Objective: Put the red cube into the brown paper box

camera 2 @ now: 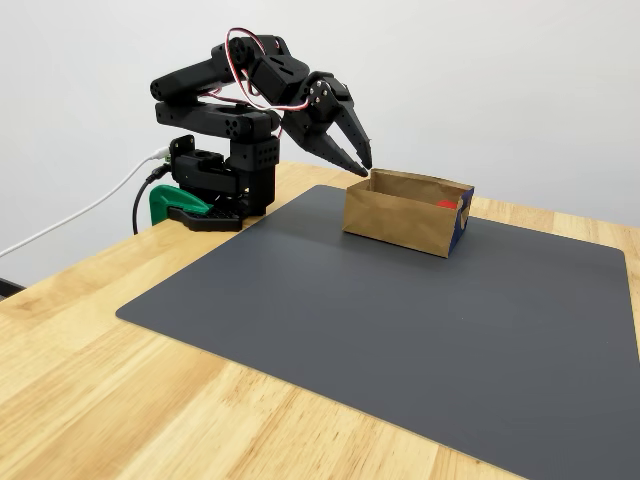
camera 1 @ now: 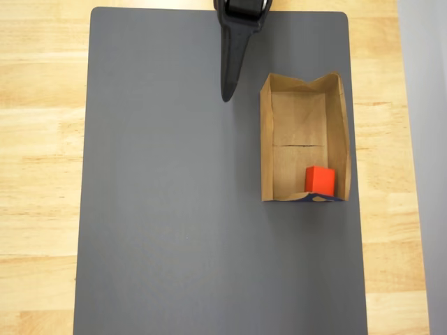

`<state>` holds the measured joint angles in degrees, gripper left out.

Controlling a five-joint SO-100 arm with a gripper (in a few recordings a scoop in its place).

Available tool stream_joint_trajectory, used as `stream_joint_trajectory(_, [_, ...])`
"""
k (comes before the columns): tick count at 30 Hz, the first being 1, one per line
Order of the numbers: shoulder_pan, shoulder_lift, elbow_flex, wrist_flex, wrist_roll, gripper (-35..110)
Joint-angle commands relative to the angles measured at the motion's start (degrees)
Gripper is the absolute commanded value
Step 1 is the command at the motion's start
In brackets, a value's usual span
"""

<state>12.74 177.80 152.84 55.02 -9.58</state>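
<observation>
Cubes: one red cube | boxes: one brown paper box | gripper fingers together, empty

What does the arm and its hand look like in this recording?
The arm is matte black throughout, built of blocky segments, with red and white wires looping over its upper joints. Its base is held to the wooden table edge by a green clamp, and white and black cables run off to the left in the fixed view. The hand has two long black fingers tapering to points.
</observation>
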Motion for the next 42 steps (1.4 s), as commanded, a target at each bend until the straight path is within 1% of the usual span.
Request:
stream_joint_trajectory(1, [-0.4,1.4,0.3,3.1,1.3,0])
stream_joint_trajectory(4, [-1.3,2.2,0.3,6.6,3.6,0])
stream_joint_trajectory(8, [-1.5,2.2,0.3,8.2,6.4,0])
stream_joint_trajectory(42, [-1.1,2.2,0.3,8.2,7.2,0])
